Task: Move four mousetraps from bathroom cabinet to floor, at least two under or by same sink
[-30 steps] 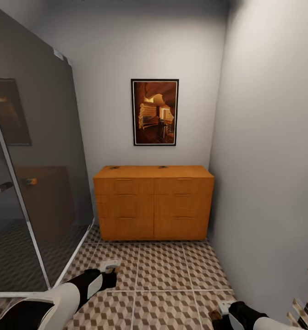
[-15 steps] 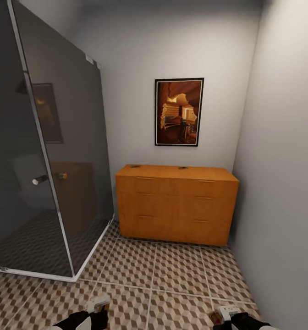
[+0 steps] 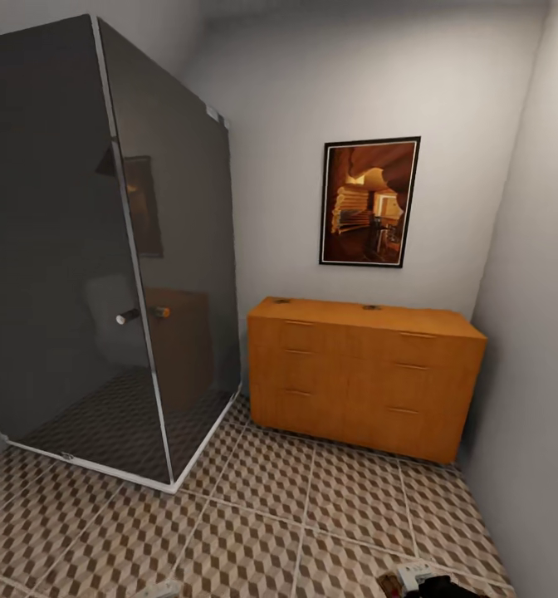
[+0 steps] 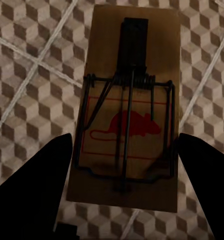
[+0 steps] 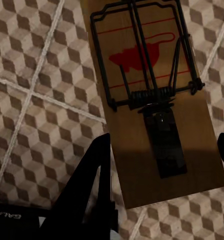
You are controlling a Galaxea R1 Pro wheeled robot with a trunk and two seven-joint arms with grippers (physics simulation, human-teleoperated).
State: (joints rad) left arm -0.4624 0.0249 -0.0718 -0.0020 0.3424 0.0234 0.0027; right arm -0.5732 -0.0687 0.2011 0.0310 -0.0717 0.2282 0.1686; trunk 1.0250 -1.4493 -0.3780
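Note:
A mousetrap, a brown wooden slab with a wire spring and a red mouse print, sits between the dark fingers of my left gripper, which is shut on it above the bathroom floor. My right gripper is shut on a second mousetrap over the same cube-patterned tiles. In the head view the orange-brown cabinet stands against the far wall, drawers closed, with two small dark mousetraps on its flat top. My right gripper and left gripper peek in at the lower edge.
A dark glass shower enclosure with a bar handle fills the left side. A framed picture hangs above the cabinet. A grey wall closes the right side. Open tiled floor lies between me and the cabinet.
The head camera has swung left, so cabinet and picture sit further right in the picture. Both arms have sunk to the lower edge.

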